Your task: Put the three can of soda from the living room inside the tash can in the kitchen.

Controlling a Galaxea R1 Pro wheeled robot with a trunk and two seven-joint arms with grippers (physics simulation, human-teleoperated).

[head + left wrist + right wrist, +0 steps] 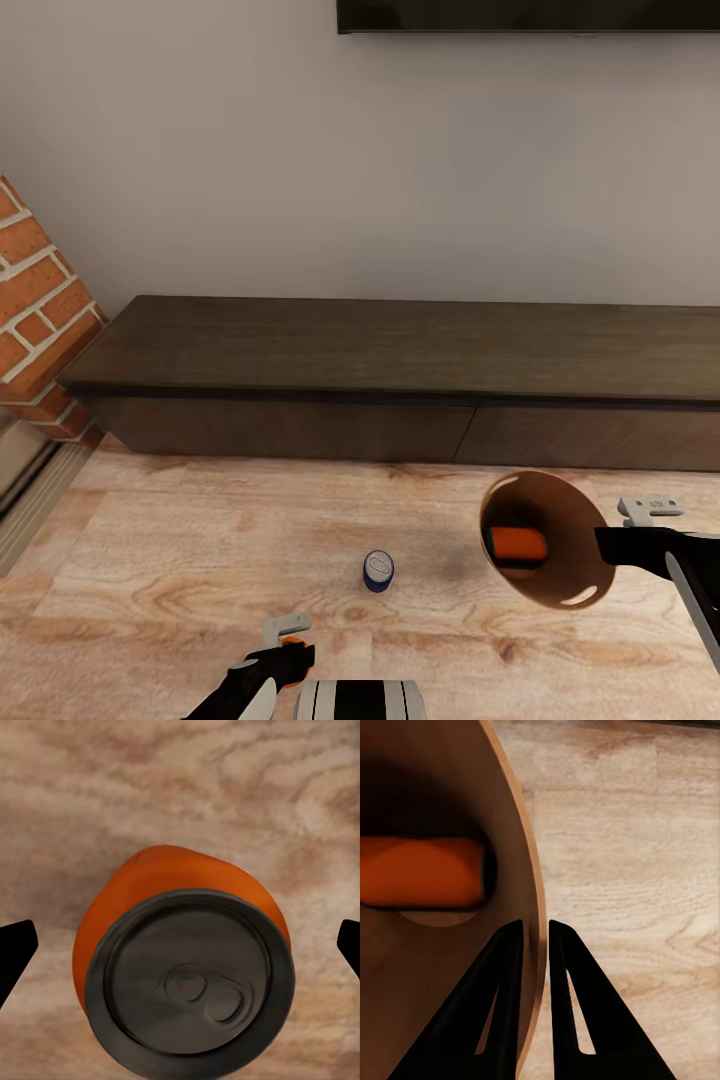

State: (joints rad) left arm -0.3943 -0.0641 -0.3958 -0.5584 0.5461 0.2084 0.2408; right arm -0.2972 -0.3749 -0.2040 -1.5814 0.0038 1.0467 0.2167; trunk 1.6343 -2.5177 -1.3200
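Note:
On the wood floor stands a blue can of soda [378, 571], upright and by itself. My right gripper [603, 545] [534, 926] is shut on the rim of the tash can [560, 585] [442, 960]. The bin is tilted with its tan inside facing me. An orange can of soda [517, 545] [424, 872] lies on its side in it. Another orange can of soda [180, 967] [295, 645] stands upright on the floor under my left gripper [290, 648] [182, 949]. That gripper is open, its black fingertips [15, 952] wide apart on either side of the can, not touching it.
A long low dark-wood cabinet [400, 370] runs along the wall ahead. A red brick fireplace [35, 300] stands at the left, and the lower edge of a black TV [530, 15] hangs above. My own base [360, 700] is at the near edge.

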